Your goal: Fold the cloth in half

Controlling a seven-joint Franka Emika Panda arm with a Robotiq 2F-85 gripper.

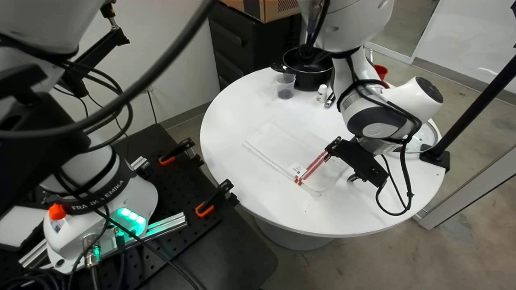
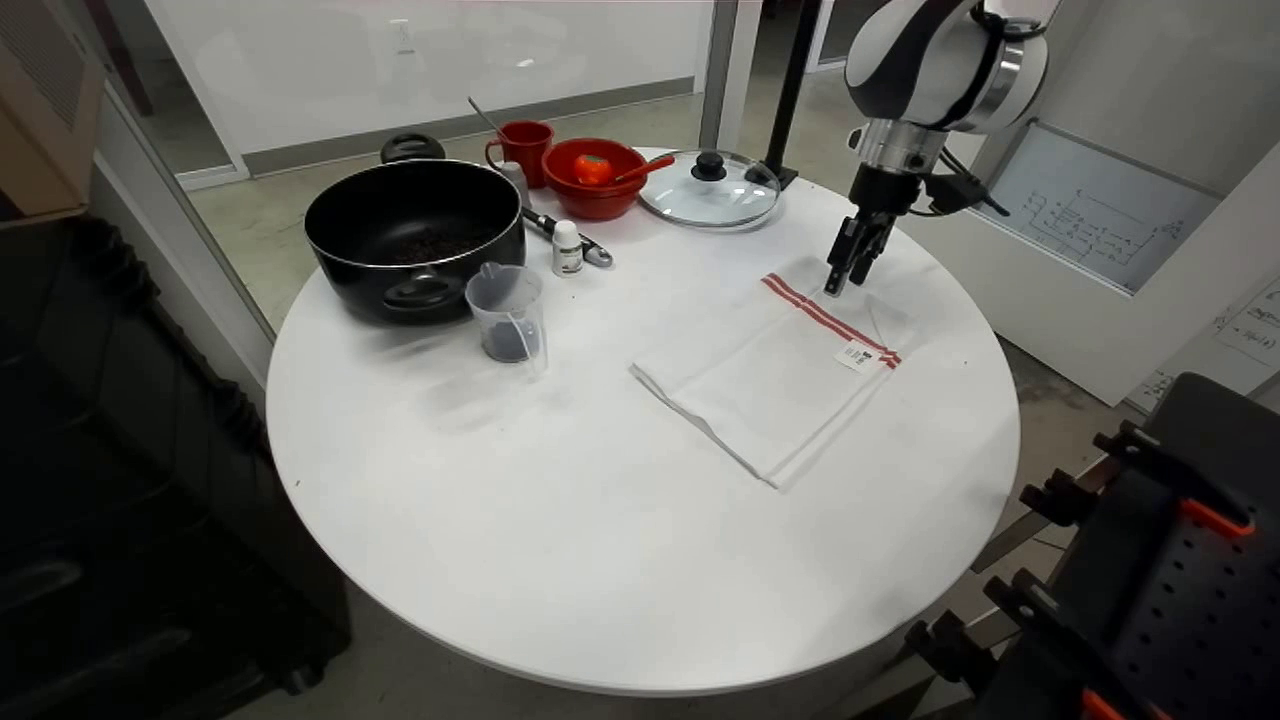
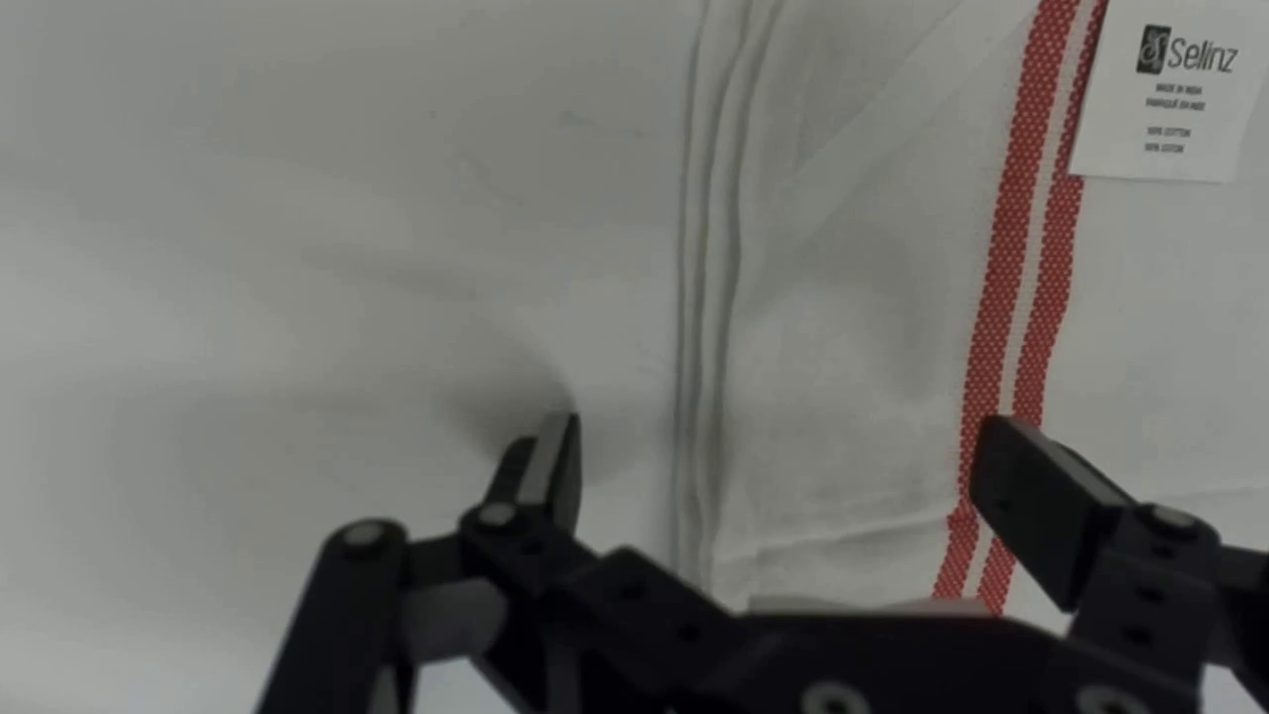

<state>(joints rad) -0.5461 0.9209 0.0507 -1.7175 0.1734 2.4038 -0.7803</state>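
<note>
In an exterior view: cloth (image 1: 278,147) flat on table (image 1: 238,108), long axis from plain end (image 1: 261,137) to striped end (image 1: 326,177). Above the striped end, nearer one corner, the gripper (image 1: 339,167); jaws spread wide, nothing held. Bulk of cloth lies past the red stripes (image 1: 313,166), away from it.

In an exterior view: plain end (image 2: 715,405) well away from the gripper; lid (image 2: 695,200) well apart. Low fingertips (image 2: 833,286); contact with cloth, cannot tell.

Wrist view: cloth's layered edge (image 3: 706,297) passes under the gap, roughly parallel to the stripes. On the table side, outer finger (image 3: 555,466); opposite, inner finger (image 3: 1041,506) in line with the stripes. So jaws should close across the edge, along the long axis: a fair pinch, I judge. Likely next: down, squeeze, lift, carry toward the plain end. Could go wrong: only upper layers caught.
</note>
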